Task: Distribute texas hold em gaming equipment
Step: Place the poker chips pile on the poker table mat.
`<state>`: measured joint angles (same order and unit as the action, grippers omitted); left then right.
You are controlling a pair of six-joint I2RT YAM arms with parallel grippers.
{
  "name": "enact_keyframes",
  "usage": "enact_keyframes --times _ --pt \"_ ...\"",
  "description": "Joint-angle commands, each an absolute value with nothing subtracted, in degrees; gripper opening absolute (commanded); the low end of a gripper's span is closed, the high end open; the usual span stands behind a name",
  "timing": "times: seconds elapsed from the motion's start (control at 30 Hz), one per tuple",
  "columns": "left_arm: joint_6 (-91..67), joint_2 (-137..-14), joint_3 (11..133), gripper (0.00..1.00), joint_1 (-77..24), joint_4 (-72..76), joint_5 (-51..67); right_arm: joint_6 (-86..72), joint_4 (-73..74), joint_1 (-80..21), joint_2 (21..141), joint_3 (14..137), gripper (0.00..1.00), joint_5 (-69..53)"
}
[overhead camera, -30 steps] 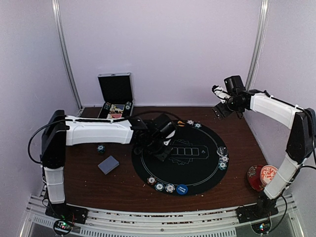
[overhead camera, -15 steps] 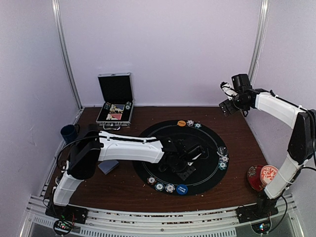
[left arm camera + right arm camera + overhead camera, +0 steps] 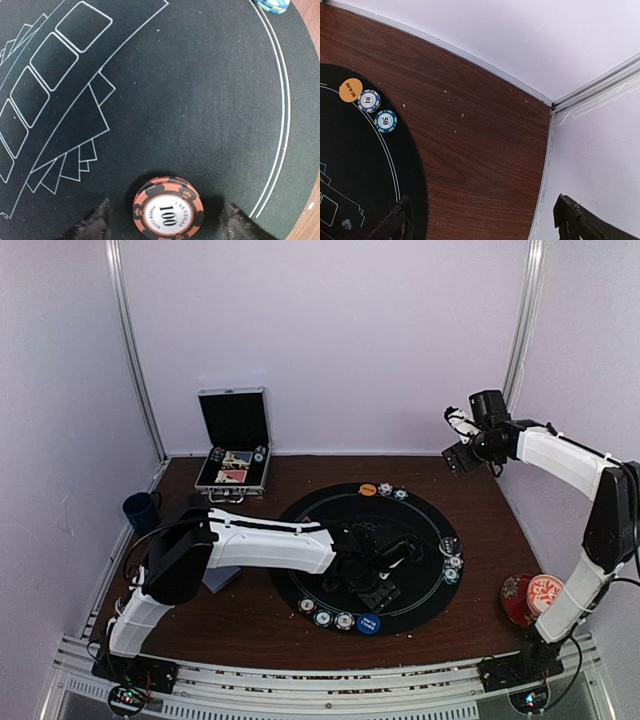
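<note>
Our left gripper (image 3: 167,225) stands spread, the red chip (image 3: 168,210) lying on the black mat (image 3: 200,100) between its fingertips; our right gripper (image 3: 485,220) is spread wide too.

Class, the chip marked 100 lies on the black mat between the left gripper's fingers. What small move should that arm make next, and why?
Probably lift the left gripper straight up. The red chip lies flat on the black mat and both fingers stand clear of its edge, so it seems already placed; a vertical rise should avoid nudging it.
</note>
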<state>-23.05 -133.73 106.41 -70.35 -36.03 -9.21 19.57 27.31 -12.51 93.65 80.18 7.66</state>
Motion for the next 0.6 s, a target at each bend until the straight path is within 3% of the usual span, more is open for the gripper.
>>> enact_keyframes --times 0.0,0.1,0.37,0.57 --pt "-23.65 -131.81 107.46 0.87 -70.58 -34.82 -11.63 20.84 29.57 -13.88 93.57 80.62 1.00 5.72" --pt "-24.71 -128.87 108.27 0.98 -70.44 -36.25 -14.84 21.79 30.91 -15.63 93.47 81.02 1.00 4.80" --pt "-27.29 -116.31 107.46 0.98 -67.12 -43.32 -23.70 23.08 40.48 -18.97 93.37 84.61 1.00 -7.75" --pt "-28.25 -104.51 100.82 0.98 -59.34 -48.04 -28.58 25.41 43.66 -28.61 90.68 79.27 1.00 -10.70"
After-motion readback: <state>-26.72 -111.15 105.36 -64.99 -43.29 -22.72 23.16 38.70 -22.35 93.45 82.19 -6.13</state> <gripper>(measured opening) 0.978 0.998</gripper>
